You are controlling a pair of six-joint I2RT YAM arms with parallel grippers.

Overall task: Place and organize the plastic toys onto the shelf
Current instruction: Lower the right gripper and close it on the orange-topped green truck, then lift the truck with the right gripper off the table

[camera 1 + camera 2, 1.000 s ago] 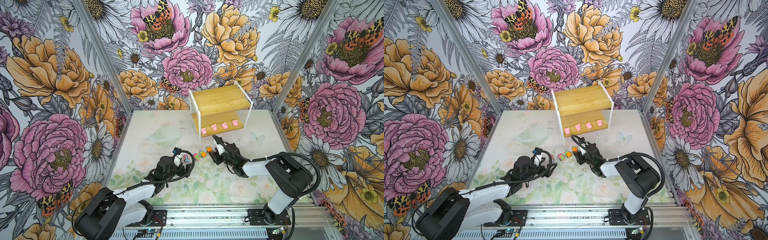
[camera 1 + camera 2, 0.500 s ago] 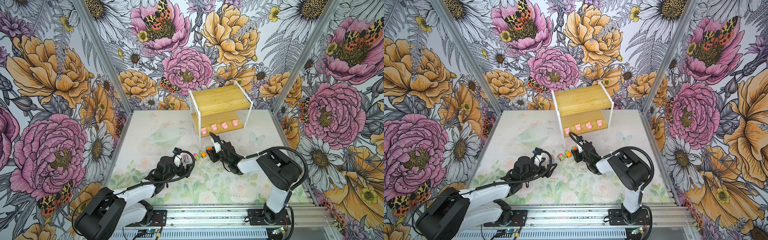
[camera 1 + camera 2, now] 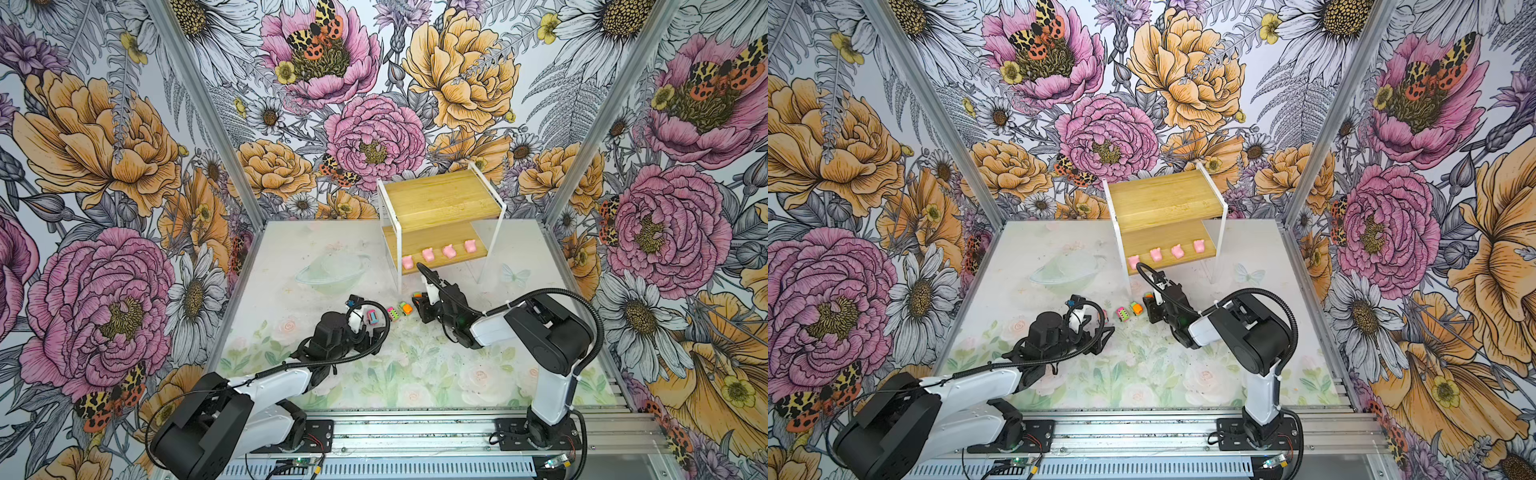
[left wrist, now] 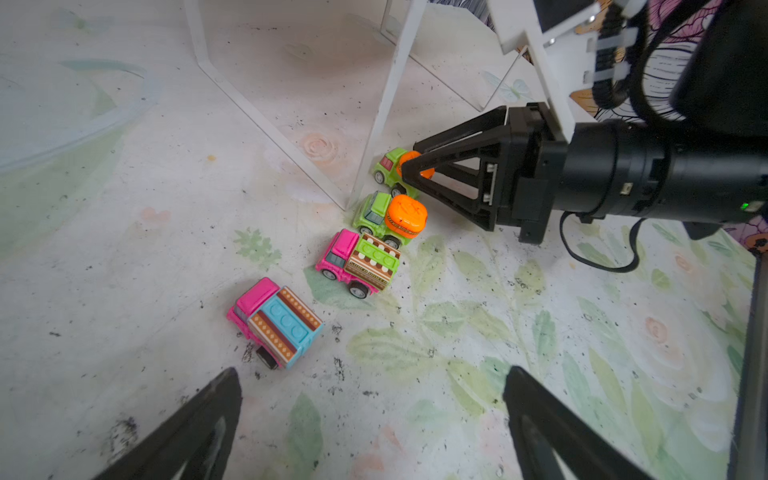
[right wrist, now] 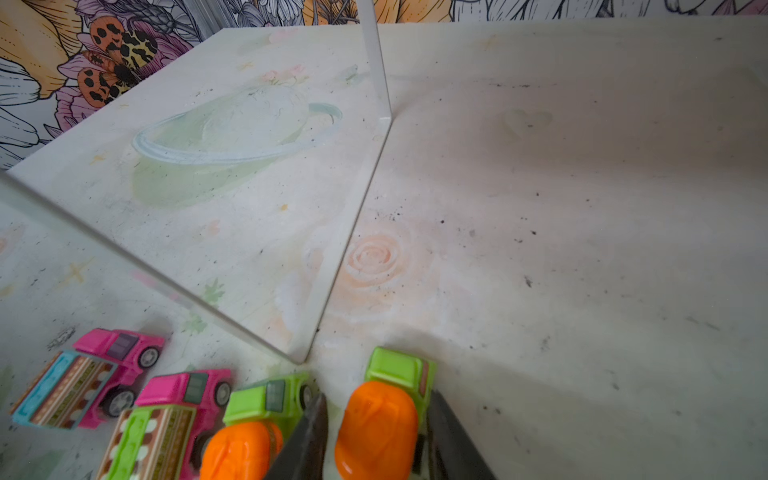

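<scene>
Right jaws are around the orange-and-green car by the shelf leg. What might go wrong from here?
1. One jaw of the right gripper sits between the straddled car and the second orange-and-green car, almost touching it; closing or lifting may knock it away.
2. The shelf leg is close by; a bump while lifting could shake the pink pigs lined along the lower board's front edge.

walls [image 3: 374,124]: three panels, printed with large pink and orange flowers and spotted moths. corner posts [image 3: 208,112]: grey metal. floor mat [image 3: 415,374]: pale, faded leaf-and-rose print, dark specks. lighting: even, diffuse.
</scene>
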